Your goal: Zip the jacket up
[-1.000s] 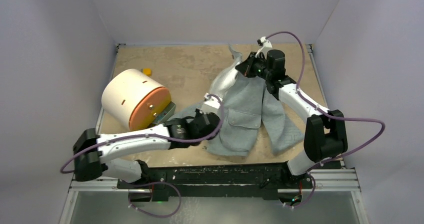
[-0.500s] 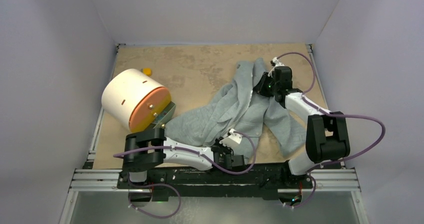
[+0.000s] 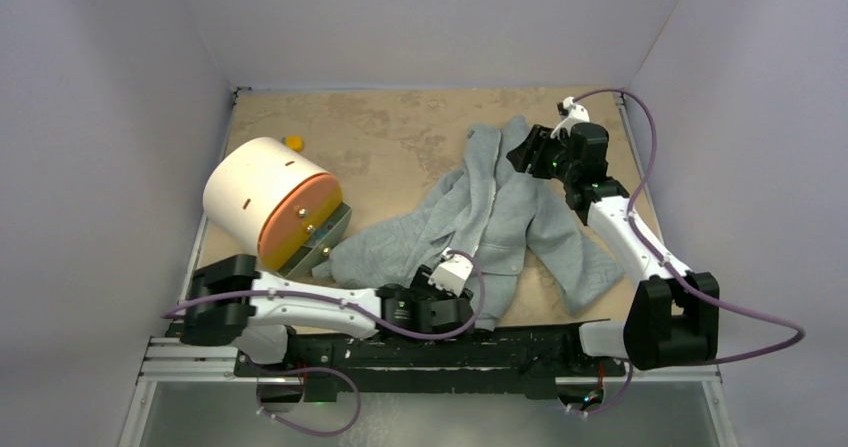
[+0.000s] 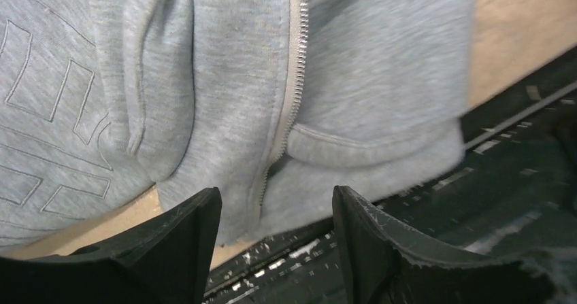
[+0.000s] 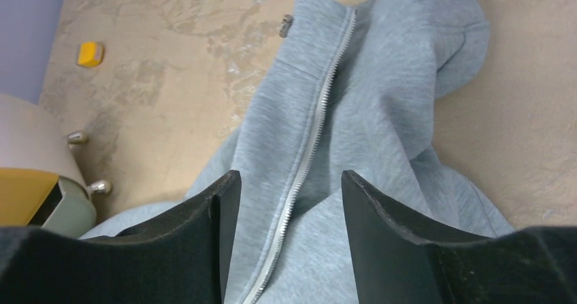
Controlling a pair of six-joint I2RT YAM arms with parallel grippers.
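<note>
My left gripper: 2 jaws apart, nothing grasped. Small light grey soft fabric jacket lies on tan tabletop, hem just beyond my fingertips. Its white zipper runs ahead from gap between jaws. My right gripper: jaws apart, empty, hanging above jacket's upper part, zipper line passing under gap. Small yellow block far ahead-left of right jaws. Cream cylinder with orange end left of both.
</note>
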